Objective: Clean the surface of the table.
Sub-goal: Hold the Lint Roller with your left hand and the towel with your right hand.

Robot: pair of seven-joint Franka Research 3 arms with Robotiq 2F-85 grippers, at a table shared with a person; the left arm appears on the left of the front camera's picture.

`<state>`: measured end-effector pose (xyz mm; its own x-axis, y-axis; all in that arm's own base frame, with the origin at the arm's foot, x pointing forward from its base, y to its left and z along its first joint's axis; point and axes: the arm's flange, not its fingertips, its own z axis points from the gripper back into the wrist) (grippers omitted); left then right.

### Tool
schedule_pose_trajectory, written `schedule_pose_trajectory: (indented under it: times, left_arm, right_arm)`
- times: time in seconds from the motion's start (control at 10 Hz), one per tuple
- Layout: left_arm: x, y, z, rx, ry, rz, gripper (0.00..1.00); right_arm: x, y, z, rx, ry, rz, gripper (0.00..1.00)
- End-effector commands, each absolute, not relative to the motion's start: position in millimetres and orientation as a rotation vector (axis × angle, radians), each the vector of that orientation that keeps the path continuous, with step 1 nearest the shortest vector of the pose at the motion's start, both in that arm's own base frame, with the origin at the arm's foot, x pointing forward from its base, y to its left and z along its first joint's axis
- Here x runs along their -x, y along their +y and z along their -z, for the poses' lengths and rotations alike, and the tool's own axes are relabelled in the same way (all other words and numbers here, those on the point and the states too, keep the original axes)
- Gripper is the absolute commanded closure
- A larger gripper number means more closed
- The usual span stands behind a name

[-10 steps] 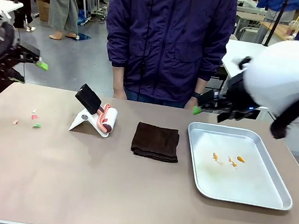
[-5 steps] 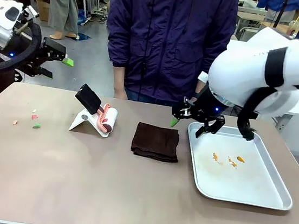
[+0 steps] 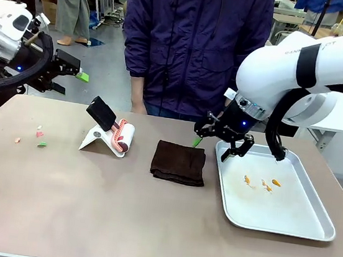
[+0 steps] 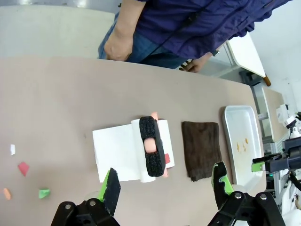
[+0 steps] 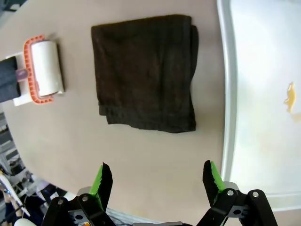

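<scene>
A wide rectangular tabletop [image 3: 116, 222] with a smooth matte brownish-taupe top and a thin pale edge spans the front view from side to side. A person in a dark purple jacket [image 3: 194, 43] stands at its far edge. Behind lies a grey floor with white-topped tables.

The right pincer [image 5: 156, 172] hangs low over the far part of the tabletop, between the cloth and the tray. Its green-padded jaws are spread wide with nothing between them. The left pincer [image 4: 165, 175] is raised in the air off the far left corner, its jaws likewise wide apart and empty.

On the right side of the tabletop sits a shallow rectangular silver metal tray [image 3: 274, 210]. It holds three small orange scraps [image 3: 267, 186], close together near its middle.

Just left of the tray lies a folded dark brown cloth [image 3: 179, 162], flat. Further left, a lint roller with a white roll, a coral-pink frame and a black handle [image 3: 122, 137] rests on a white stand.

Near the left edge a few tiny pink, green and orange paper scraps [image 3: 40, 137] lie scattered on the bare surface.
</scene>
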<state>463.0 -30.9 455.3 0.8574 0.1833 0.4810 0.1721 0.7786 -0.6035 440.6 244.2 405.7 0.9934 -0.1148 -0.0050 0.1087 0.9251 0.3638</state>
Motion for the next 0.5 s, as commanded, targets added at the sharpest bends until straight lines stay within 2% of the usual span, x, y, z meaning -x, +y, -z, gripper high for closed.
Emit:
schedule_pose_trajectory:
  times: [0.0,0.1,0.2,0.4]
  left_arm:
    - [-460.1,-31.0,-459.4,0.687,-0.57,-0.016,0.0]
    - [-463.0,-30.9,-455.3,0.688,-0.552,-0.006,0.0]
    - [-469.9,-38.1,-451.7,0.726,-0.446,0.023,0.0]
    - [-492.3,-42.4,-439.7,0.713,-0.348,0.042,0.0]
  right_arm:
    - [-435.6,243.2,-407.2,-0.37,-0.043,0.099,0.0]
    - [-440.6,244.2,-405.7,-0.372,-0.017,0.115,0.0]
    - [-446.9,250.6,-401.7,-0.375,0.006,0.083,0.0]
    - [-470.4,255.9,-382.8,-0.403,0.036,0.061,0.0]
